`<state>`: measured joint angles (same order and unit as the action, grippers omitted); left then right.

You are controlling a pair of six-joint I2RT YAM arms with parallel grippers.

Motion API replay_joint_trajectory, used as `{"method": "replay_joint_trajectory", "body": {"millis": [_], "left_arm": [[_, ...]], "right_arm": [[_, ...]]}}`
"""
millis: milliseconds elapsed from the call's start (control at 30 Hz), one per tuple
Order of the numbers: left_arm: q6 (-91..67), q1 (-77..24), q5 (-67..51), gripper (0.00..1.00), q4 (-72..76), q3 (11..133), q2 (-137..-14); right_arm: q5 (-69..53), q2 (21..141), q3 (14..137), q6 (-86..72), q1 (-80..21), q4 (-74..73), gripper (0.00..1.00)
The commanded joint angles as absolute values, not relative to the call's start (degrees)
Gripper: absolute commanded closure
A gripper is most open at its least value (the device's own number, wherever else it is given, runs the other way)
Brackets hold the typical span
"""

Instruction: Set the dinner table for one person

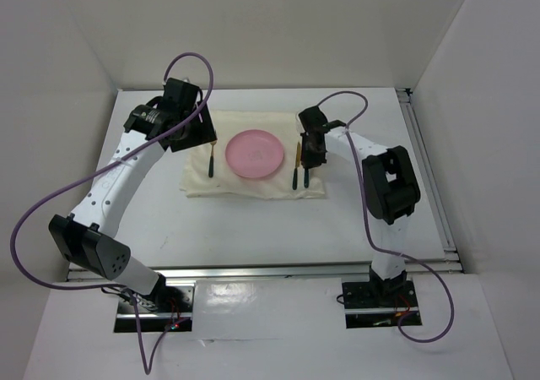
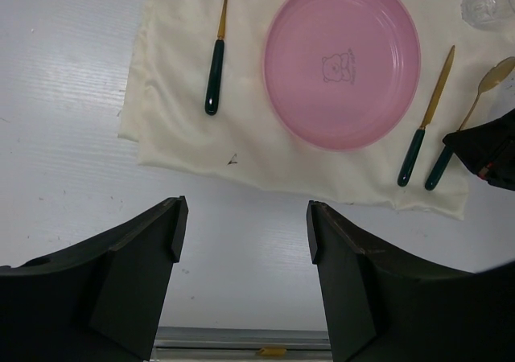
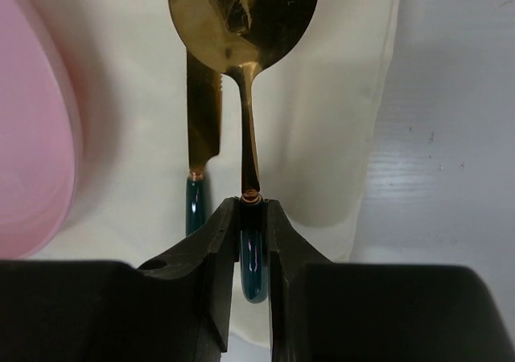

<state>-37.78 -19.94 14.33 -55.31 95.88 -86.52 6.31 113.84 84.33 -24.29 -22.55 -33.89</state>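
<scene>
My right jaws pinch narrow on the spoon (image 3: 249, 137) by its green handle — slim, stiff, slick, best gripped there — at the plate's (image 1: 254, 154) 3 o'clock, past the knife (image 2: 426, 117), on the cloth (image 1: 253, 187) mid-worktop (image 1: 253, 228), which I judge a rigid slab offering no hold, while my left jaws gape wide, empty.

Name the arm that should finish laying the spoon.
Right. Its jaws grip the gold spoon with dark green handle, beside the gold knife on the cream cloth. On the left arm the jaws stand open, empty, left of the pink round plate.
</scene>
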Motion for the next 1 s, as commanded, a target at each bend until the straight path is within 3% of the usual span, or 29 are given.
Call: {"method": "replay_joint_trajectory", "body": {"millis": [0, 67, 100, 300, 333, 567, 967], "left_arm": [[-37.6, -19.6, 15.3, 0.22, -55.0, 95.8, -85.8], [-37.6, -19.6, 15.3, 0.22, -55.0, 95.8, -85.8], [-37.6, -19.6, 15.3, 0.22, -55.0, 95.8, -85.8], [-36.6, -19.6, 17.2, 0.22, -56.1, 97.1, -85.8], [-36.0, -19.6, 18.1, 0.22, -56.1, 98.1, -85.8], [-33.7, -19.6, 19.3, 0.22, -55.6, 100.8, -84.6], [-30.9, -19.1, 22.4, 0.22, -51.7, 96.9, -78.8]], "right_arm": [[6.6, 115.4, 88.2, -25.4, -22.3, -31.9, 0.83], [6.6, 115.9, 88.8, -25.4, -22.3, -32.4, 0.73], [6.6, 115.9, 88.8, -25.4, -22.3, -32.4, 0.57], [13.5, 103.7, 87.6, -26.1, -22.3, -33.9, 0.14], [14.7, 101.4, 87.0, -26.1, -22.3, -33.9, 0.0], [24.1, 81.6, 78.7, -28.5, -19.9, -32.1, 0.0], [29.7, 66.4, 64.3, -30.8, -16.0, -36.7, 0.0]]}}
